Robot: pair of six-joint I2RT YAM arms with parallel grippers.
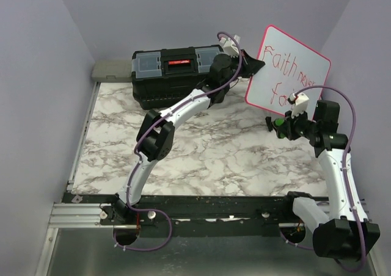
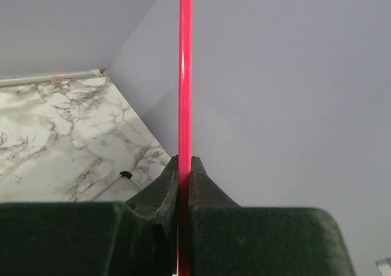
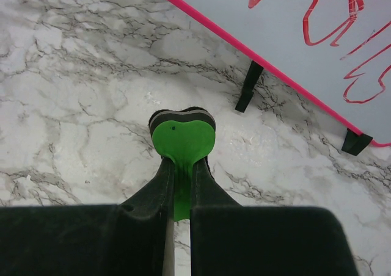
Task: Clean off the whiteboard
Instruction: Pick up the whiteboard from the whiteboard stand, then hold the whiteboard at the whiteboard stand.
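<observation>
Two arms engaged. Left fingers [image 1: 252, 63] clamped on whiteboard [image 1: 293, 74] rim, board propped tilted at far right corner of worktop [image 1: 201, 154], face toward arms. Right fingers [image 1: 287, 128] pinched green eraser [image 3: 183, 138], just below red writing [image 1: 282, 65]; right arm nearer.

The left arm [image 1: 183, 108] at seven o'clock and right arm [image 1: 339, 172] at five show white links, black joints and looping purple cables [image 1: 146, 250].
</observation>
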